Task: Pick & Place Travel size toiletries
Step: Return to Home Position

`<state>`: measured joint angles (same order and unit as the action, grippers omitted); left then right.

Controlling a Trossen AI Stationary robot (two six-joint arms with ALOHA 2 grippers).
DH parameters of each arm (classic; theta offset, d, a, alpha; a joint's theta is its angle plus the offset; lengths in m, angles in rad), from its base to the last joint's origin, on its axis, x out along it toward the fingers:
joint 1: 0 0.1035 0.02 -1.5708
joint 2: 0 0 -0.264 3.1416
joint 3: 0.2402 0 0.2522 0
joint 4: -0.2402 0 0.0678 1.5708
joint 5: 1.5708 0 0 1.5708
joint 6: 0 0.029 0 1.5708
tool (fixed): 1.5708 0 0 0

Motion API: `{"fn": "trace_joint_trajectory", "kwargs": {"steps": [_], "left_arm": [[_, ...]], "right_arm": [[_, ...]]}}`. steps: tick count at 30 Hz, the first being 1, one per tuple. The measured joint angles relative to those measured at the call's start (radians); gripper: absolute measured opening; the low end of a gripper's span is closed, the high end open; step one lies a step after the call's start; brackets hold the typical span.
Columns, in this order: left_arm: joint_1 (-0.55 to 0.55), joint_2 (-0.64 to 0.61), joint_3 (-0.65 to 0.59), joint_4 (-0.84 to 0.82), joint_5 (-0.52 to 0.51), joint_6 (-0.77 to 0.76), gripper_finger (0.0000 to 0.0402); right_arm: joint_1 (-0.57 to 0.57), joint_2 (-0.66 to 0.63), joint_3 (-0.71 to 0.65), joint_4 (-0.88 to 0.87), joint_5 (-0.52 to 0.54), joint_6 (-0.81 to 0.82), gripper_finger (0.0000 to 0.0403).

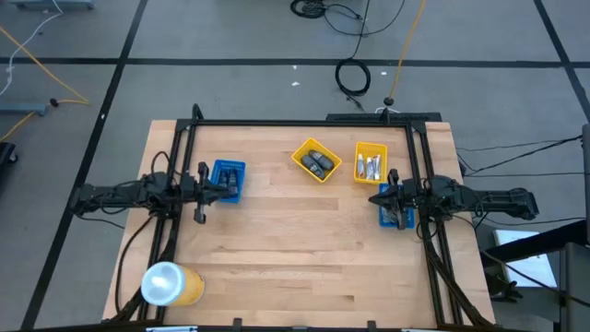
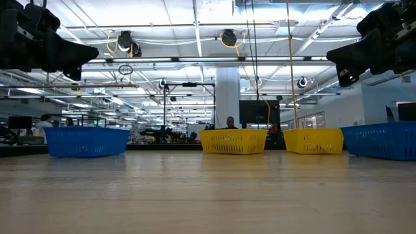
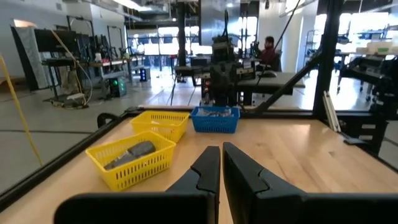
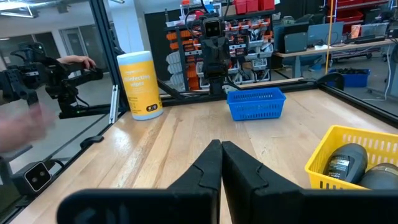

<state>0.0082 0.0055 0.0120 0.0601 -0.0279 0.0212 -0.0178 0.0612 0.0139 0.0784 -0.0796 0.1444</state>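
Dark oblong bottles (image 1: 316, 164) lie in a yellow tray (image 1: 304, 150) at the table's far middle; they also show as bottles (image 4: 346, 160) in the right wrist view and bottles (image 3: 129, 153) in the left wrist view. Silvery-white tubes (image 1: 370, 168) lie in a second yellow tray (image 1: 371, 148) to its right. Small greyish items (image 3: 215, 112) show in the right blue tray (image 3: 215, 122). My left gripper (image 1: 205, 183) hovers shut beside the left blue tray (image 1: 229, 178). My right gripper (image 1: 382, 196) hovers shut at the right blue tray (image 1: 397, 216). Both grippers hold nothing.
A large yellow-orange canister of wipes with a whitish top (image 1: 171, 284) stands at the near left corner. A dark frame (image 1: 304, 123) borders the table's far and side edges. Bare wood (image 1: 304, 249) spreads over the middle and near part. A person's blurred hand (image 4: 18, 127) shows beyond the table.
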Motion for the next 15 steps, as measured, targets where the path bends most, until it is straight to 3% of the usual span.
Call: {"fn": "trace_joint_trajectory", "kwargs": {"steps": [15], "left_arm": [[-0.013,0.000,0.006,-0.051,0.005,-0.035,0.0002]], "right_arm": [[0.000,0.000,0.000,0.000,0.000,0.000,0.0004]]}}
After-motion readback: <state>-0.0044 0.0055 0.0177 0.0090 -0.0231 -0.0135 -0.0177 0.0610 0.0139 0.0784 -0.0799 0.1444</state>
